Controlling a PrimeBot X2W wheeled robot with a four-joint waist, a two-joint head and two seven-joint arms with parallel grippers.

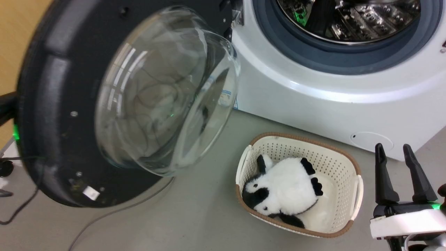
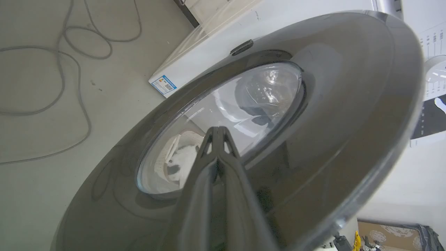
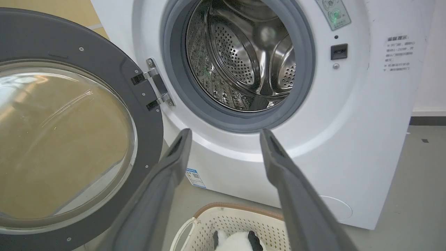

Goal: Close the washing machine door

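The washing machine door (image 1: 163, 90) stood wide open, left of the washing machine (image 1: 313, 87) and its bare drum (image 1: 348, 21). Your left gripper (image 2: 217, 129) had its fingers clenched together on nothing, tips at the door's outer face; contact couldn't be told. Your right gripper (image 1: 393, 147) was released, fingers spread and empty, near the cream basket (image 1: 296, 136) holding a plush panda (image 1: 289, 186) on the floor (image 1: 195, 216).

The head view looks down on the washing machine door (image 1: 52, 104), the washing machine (image 1: 313, 97) and the basket (image 1: 313, 153) left of the right jaws. The left wrist view sits close to the door's outer face beyond the left jaws. The right wrist view, farther back, faces the drum (image 3: 244, 59) between its jaws, sharing all three with the head view.
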